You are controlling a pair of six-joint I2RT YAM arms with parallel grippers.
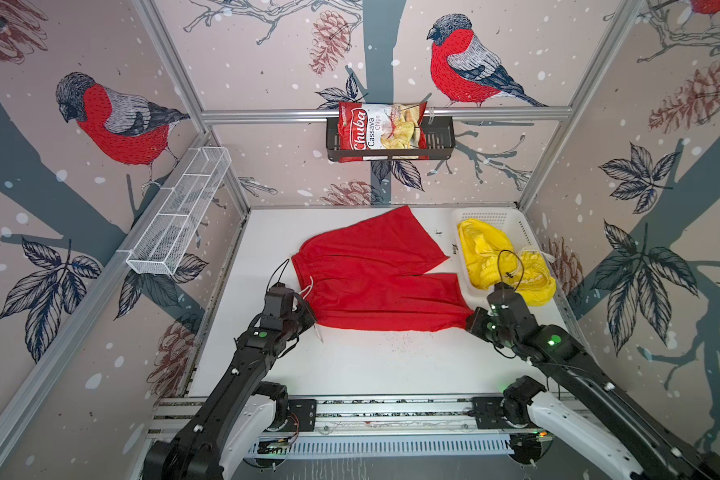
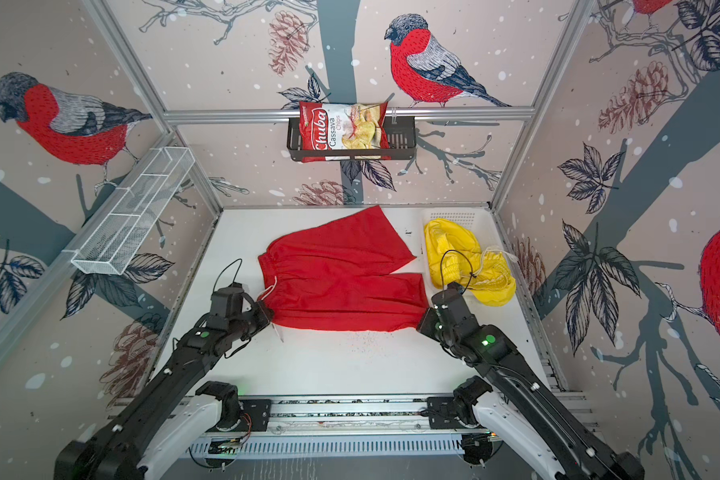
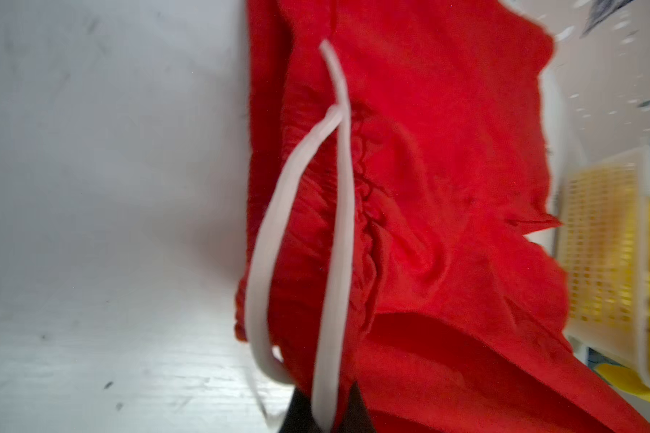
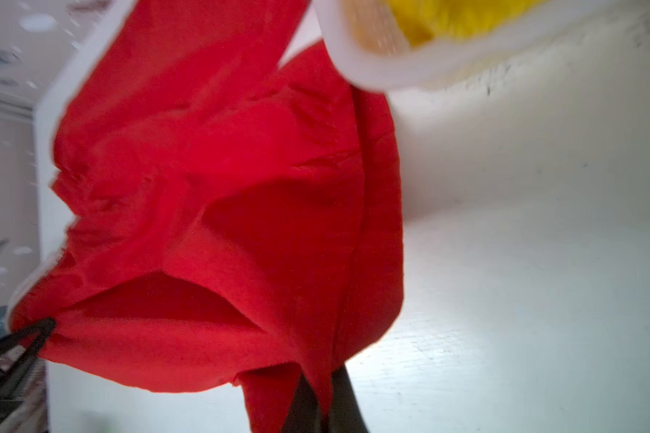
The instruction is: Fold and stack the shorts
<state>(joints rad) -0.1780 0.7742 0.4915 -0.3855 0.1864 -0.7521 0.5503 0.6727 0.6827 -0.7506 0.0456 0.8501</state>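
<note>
Plain red shorts [image 1: 371, 286] spread flat, near corners clenched in left jaws, right jaws, yellow shorts [image 1: 487, 253] crumpled

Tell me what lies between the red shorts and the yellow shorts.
The side wall of the white basket; the yellow shorts lie inside, the red shorts outside. Both top views show it.

Black jointed arms [image 1: 233, 374], white base segments [image 1: 248, 428], green lights [image 1: 262, 333], looping cables [image 1: 506, 250]
</note>
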